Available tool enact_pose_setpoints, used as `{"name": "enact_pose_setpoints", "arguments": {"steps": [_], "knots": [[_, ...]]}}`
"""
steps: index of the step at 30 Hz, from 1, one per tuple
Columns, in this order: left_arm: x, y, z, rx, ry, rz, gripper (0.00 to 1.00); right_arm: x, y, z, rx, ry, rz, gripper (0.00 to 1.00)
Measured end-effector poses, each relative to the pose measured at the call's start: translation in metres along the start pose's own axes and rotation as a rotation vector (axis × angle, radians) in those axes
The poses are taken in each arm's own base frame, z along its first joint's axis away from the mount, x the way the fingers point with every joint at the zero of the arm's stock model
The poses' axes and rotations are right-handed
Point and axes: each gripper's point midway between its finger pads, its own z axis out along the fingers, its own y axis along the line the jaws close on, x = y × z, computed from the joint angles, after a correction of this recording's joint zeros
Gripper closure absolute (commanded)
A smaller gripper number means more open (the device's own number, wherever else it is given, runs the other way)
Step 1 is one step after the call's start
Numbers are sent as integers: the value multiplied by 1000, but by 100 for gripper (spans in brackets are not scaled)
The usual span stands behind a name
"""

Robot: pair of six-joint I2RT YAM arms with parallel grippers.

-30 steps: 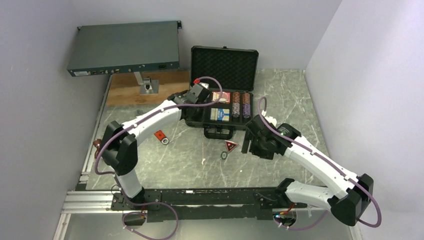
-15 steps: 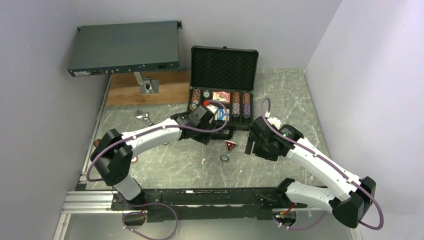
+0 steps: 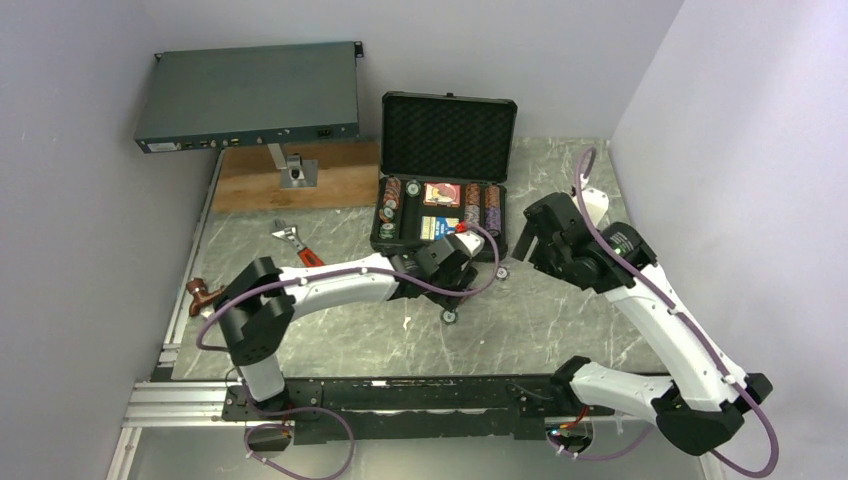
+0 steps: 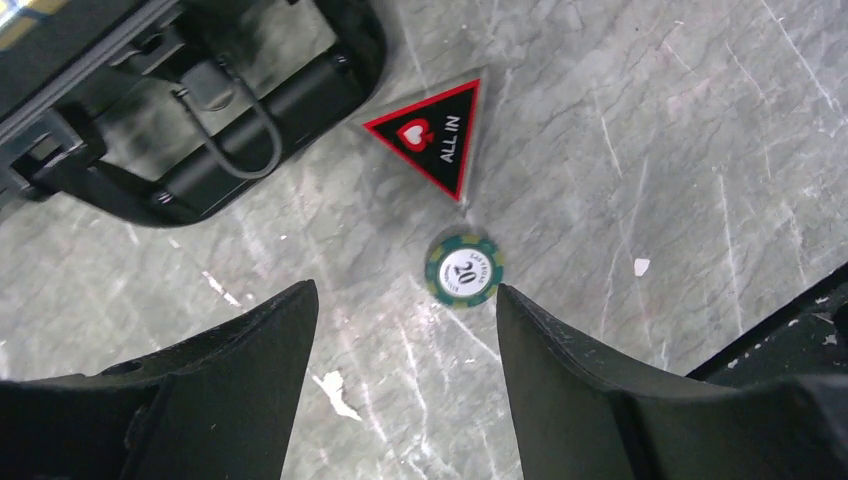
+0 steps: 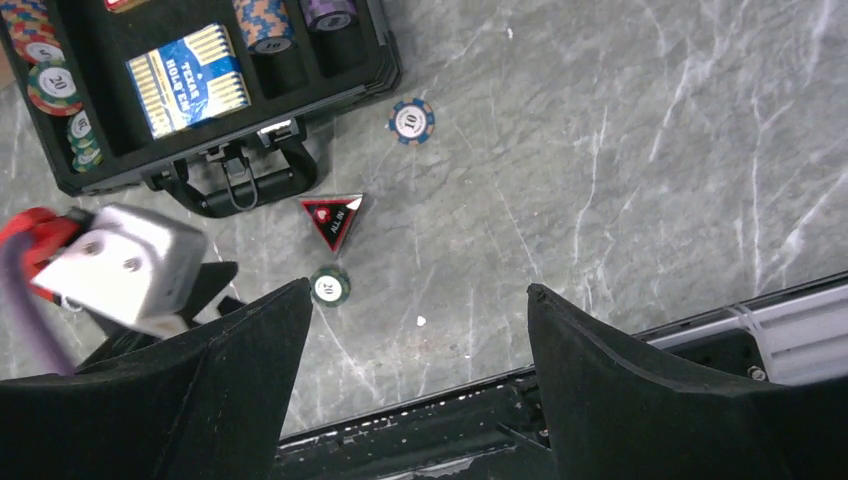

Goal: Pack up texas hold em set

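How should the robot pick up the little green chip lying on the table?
By its round rim, from straight above: the green chip lies flat on the table, so only its edge offers grip. Pinch across the sides away from the red triangle token lying just beside it.

The left arm (image 3: 330,285) rose from its base to a sharply folded elbow, then ran its forearm low and almost level to the right, toward the middle. Its wrist bent over, and the left gripper (image 4: 400,300) pointed downward, both fingers spread with nothing between them. The right arm (image 3: 660,310) stood taller, its long link leaning up and to the left from the base, wrist raised. The right gripper (image 5: 418,290) hung high, facing down, jaws wide apart and empty. The two grippers were apart, not touching.
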Motion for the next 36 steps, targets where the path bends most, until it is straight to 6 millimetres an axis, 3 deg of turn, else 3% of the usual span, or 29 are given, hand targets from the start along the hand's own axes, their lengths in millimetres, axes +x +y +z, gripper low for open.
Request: {"name": "enact_pose_setpoints", "arguments": {"steps": [7, 13, 20, 25, 32, 36], "knots": [[19, -18, 21, -2, 65, 30, 34, -1, -17, -15, -1, -17, 23, 18], [40, -30, 33, 4, 115, 75, 36, 16, -37, -18, 6, 6, 42, 18], [60, -31, 47, -13, 168, 117, 41, 26, -39, -15, 5, 40, 36, 18], [57, -31, 51, -17, 159, 117, 43, 32, -38, -14, -3, 69, 30, 18], [51, -35, 55, -18, 145, 112, 57, 40, -37, -13, -11, 101, 23, 18], [50, -34, 56, -34, 139, 103, 52, 40, -38, -15, -18, 99, 26, 18]]}}
